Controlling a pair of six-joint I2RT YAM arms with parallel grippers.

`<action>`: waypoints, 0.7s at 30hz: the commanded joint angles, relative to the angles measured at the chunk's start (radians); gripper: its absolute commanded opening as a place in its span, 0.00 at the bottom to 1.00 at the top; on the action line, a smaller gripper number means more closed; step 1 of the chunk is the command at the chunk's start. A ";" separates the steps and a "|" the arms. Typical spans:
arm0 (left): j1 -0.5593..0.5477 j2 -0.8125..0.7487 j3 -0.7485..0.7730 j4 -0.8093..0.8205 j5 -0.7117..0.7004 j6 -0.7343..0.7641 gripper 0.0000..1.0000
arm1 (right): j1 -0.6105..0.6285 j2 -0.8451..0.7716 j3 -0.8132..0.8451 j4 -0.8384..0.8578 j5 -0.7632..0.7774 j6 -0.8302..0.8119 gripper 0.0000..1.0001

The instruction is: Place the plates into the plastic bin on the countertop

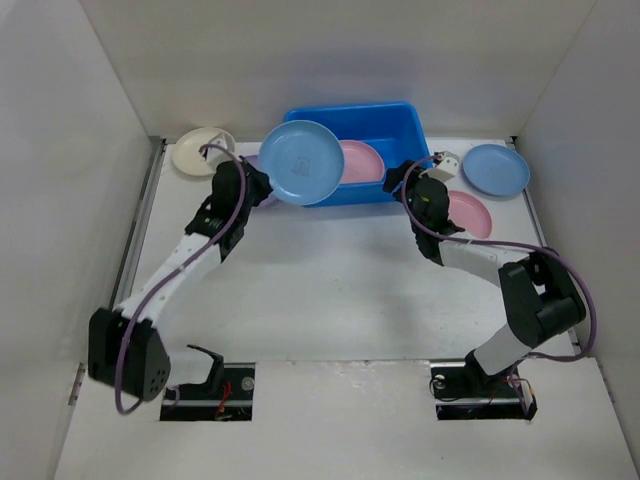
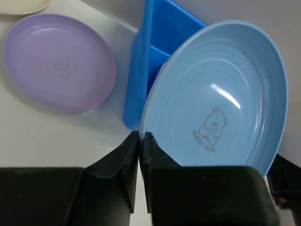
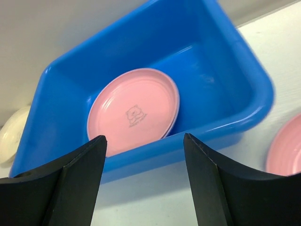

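My left gripper (image 1: 263, 183) is shut on the rim of a light blue plate (image 1: 301, 162) and holds it tilted up at the left front corner of the blue plastic bin (image 1: 398, 140). The left wrist view shows the jaws (image 2: 141, 137) pinching this plate (image 2: 221, 103) beside the bin (image 2: 143, 70). One pink plate (image 1: 361, 162) lies in the bin. My right gripper (image 1: 398, 182) is open and empty, just in front of the bin's right front wall (image 3: 207, 127), facing the pink plate (image 3: 134, 110) inside.
A cream plate (image 1: 203, 150) lies at the back left. A lavender plate (image 2: 59, 61) lies left of the bin, mostly hidden under my left arm in the top view. A second light blue plate (image 1: 496, 169) and a second pink plate (image 1: 470, 213) lie right of the bin.
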 commanded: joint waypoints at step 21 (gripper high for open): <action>-0.101 0.845 0.775 0.114 0.099 0.254 0.08 | -0.031 -0.084 -0.076 0.182 0.120 0.026 0.75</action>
